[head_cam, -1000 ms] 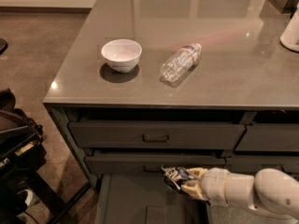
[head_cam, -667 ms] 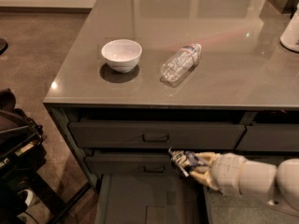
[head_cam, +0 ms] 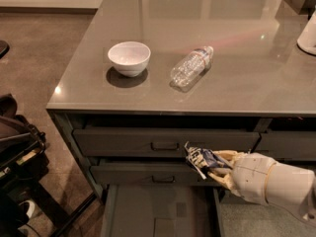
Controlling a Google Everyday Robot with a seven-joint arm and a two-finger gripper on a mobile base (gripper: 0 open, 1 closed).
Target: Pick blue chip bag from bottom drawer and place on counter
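My gripper (head_cam: 213, 166) is at the lower right, in front of the drawer fronts, and is shut on the blue chip bag (head_cam: 201, 159), a crumpled dark-blue foil bag with white patches. The bag hangs in the air above the open bottom drawer (head_cam: 158, 209), level with the two handled drawers and below the counter edge. The grey-brown counter (head_cam: 242, 68) lies above and behind it. The white arm runs off to the right.
A white bowl (head_cam: 129, 58) and a clear plastic bottle (head_cam: 191, 68) lying on its side sit on the counter. A white object (head_cam: 308, 33) stands at the counter's right edge. Dark equipment (head_cam: 17, 152) stands on the floor at left.
My gripper has risen with the chip bag, from low over the bottom drawer up to the height of the handled drawers, and shifted slightly right.
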